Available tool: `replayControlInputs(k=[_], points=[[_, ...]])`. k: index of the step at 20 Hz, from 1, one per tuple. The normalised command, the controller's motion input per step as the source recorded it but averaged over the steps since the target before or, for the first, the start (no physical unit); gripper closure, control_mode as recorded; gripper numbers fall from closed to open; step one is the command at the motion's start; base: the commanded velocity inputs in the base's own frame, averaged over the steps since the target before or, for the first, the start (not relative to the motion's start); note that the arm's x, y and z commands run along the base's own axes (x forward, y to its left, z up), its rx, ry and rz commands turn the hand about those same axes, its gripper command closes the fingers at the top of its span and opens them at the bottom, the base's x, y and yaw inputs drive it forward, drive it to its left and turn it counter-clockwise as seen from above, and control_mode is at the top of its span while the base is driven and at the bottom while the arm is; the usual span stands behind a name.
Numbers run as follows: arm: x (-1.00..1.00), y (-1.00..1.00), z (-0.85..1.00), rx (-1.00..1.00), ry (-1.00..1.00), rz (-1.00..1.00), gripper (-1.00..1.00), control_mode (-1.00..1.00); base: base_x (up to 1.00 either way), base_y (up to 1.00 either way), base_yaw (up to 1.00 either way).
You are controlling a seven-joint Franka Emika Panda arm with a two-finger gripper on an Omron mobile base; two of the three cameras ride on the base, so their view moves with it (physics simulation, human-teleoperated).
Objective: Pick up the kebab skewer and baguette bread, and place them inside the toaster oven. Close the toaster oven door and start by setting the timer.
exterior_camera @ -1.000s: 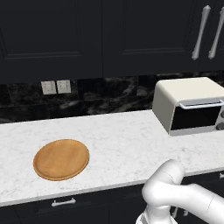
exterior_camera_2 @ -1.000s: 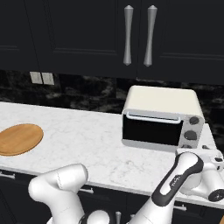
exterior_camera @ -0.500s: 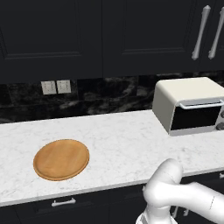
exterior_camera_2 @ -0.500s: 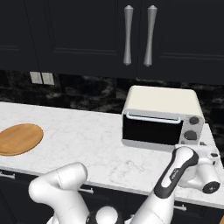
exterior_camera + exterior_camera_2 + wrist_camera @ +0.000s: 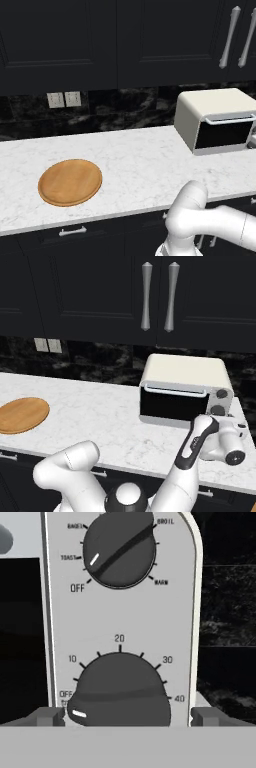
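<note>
From the left you've got the round wooden board (image 5: 70, 181) on the white marble counter (image 5: 135, 155), then the boxy cream-white toaster oven (image 5: 185, 390) well to its right, its dark glass door (image 5: 172, 407) up against the front. The two-finger gripper (image 5: 120, 716) sits at the oven's control panel, small dark fingertips (image 5: 47, 716) either side of the lower dark timer knob (image 5: 120, 694); can't tell if they're touching it. That knob's white mark is near OFF, and the upper dark mode knob (image 5: 120, 549) points near OFF.

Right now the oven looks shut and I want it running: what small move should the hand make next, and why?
Probably close the hand on the timer knob and turn it off OFF: its white mark points near OFF, and the fingertips flank it, apparently not gripping yet.
</note>
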Motion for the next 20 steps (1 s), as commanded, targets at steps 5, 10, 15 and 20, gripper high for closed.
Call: replayControlInputs(k=[5,10,15,20], points=[[0.05,0.00,0.17,0.00,0.11,-0.04,-1.00,-1.00,0.00,0.00,0.00],[0.06,0.00,0.06,0.00,0.08,-0.03,-1.00,-1.00,0.00,0.00,0.00],[0.00,0.00,-0.01,0.00,0.01,-0.01,-1.00,-1.00,0.00,0.00,0.00],[0.00,0.00,-0.03,0.00,0.00,0.00,-1.00,-1.00,0.00,0.00,0.00]])
